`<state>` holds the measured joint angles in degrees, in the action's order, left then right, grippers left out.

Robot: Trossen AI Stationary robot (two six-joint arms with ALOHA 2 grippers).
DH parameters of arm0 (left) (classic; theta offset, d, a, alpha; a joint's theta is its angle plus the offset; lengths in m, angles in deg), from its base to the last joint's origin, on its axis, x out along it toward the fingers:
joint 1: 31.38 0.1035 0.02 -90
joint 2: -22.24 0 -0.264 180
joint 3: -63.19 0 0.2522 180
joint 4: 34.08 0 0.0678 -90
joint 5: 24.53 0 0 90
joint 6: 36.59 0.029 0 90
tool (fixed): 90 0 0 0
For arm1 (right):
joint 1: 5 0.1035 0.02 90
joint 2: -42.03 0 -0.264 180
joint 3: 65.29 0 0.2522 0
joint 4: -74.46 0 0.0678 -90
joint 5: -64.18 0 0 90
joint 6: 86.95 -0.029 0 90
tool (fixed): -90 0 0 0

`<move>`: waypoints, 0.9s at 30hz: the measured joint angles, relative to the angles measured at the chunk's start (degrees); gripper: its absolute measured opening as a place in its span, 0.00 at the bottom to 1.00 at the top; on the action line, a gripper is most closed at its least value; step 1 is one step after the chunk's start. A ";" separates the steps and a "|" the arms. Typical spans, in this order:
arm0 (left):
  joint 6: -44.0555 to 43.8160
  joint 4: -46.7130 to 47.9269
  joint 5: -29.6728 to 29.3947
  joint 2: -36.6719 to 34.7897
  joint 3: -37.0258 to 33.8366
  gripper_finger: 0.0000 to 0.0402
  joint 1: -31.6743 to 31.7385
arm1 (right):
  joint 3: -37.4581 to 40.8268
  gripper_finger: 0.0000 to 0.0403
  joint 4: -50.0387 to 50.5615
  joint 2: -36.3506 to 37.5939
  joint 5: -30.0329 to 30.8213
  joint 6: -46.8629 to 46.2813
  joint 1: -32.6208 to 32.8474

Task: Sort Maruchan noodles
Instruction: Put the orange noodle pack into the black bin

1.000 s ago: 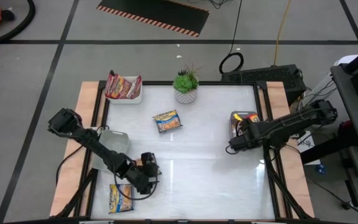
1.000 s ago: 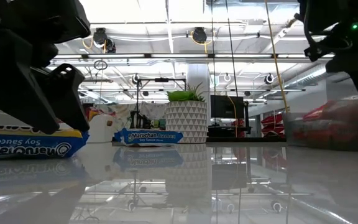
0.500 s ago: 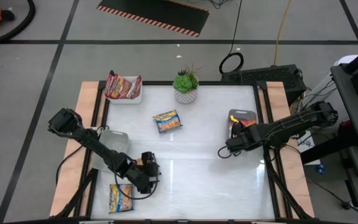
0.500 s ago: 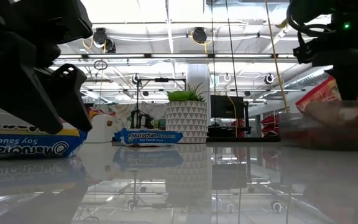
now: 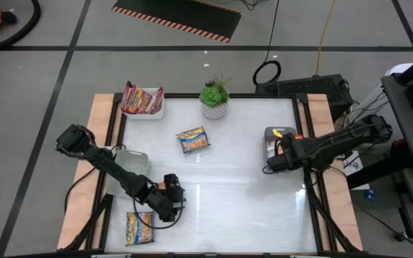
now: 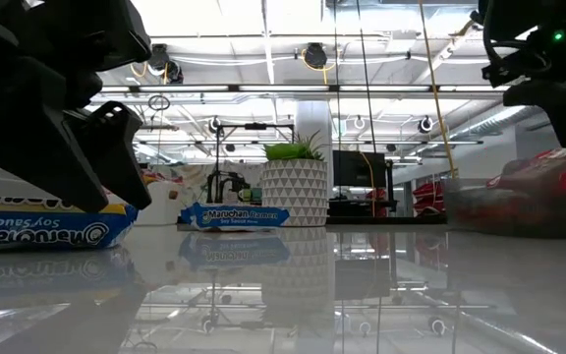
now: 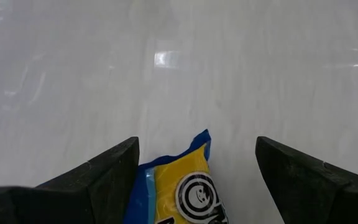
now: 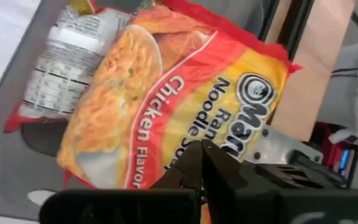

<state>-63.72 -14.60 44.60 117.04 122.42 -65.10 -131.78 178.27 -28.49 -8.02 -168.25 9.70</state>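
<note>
Nearby, the wide left gripper [image 5: 162,208] straddles a blue packet [image 7: 182,186]; a potted plant [image 5: 214,98] stands well apart.

A blue-and-yellow packet [image 5: 193,139] lies flat mid-table, toward the far side. Another blue-and-yellow packet [image 5: 139,228] lies at the near left corner. Dark red packets [image 5: 141,99] sit stacked far left. An orange-red chicken packet [image 8: 173,99] lies at the right edge, probably atop others.
</note>
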 joint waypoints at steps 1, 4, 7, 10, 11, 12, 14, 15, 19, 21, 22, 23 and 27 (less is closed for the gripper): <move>-0.19 -0.02 0.00 0.00 0.00 0.81 0.00 | 0.00 0.00 -0.14 -0.02 0.02 -0.25 0.00; -0.99 -0.35 -0.02 0.00 0.00 0.81 0.00 | 0.00 0.00 -0.03 -0.10 0.14 -0.34 -0.07; -1.35 -1.50 0.00 0.00 0.00 0.81 0.00 | 0.27 0.00 -0.09 -0.17 0.20 -0.06 -0.54; -1.45 -2.82 -0.02 0.00 0.00 0.81 -0.08 | 1.00 0.00 -0.07 -0.17 0.58 0.15 -1.19; -1.45 -3.08 -0.02 0.00 0.00 0.81 -0.13 | 1.21 0.00 -0.03 -0.17 1.48 0.35 -1.43; -1.46 -3.27 -0.02 0.00 0.00 0.81 -0.13 | 1.27 0.00 -0.03 -0.17 2.38 0.42 -1.66; -1.49 -3.31 -0.02 0.00 0.00 0.81 -0.17 | 1.38 0.00 -0.01 -0.15 4.47 0.73 -2.32; -1.56 -3.34 -0.02 0.00 0.00 0.81 -0.17 | 1.38 0.00 -0.06 -0.17 5.70 0.99 -2.71; -1.61 -3.40 -0.02 0.00 0.00 0.81 -0.15 | 1.39 0.00 -0.03 -0.17 8.04 1.97 -4.36; -1.67 -3.40 0.00 0.00 0.00 0.81 -0.15 | 1.40 0.00 -0.03 -0.16 8.29 2.52 -4.92; -1.67 -3.40 -0.02 0.00 0.00 0.81 -0.17 | 1.42 0.00 -0.03 -0.16 8.65 2.67 -5.01; -1.69 -3.40 -0.02 0.00 0.00 0.81 -0.22 | 1.48 0.00 -0.05 -0.15 9.21 2.90 -5.04; -1.77 -3.42 -0.02 0.00 0.00 0.81 -0.69 | 3.67 0.00 -0.07 -0.15 9.42 4.11 -6.22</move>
<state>-65.49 -18.02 44.58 117.04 122.42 -65.79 -128.11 178.20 -28.64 1.41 -164.14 3.48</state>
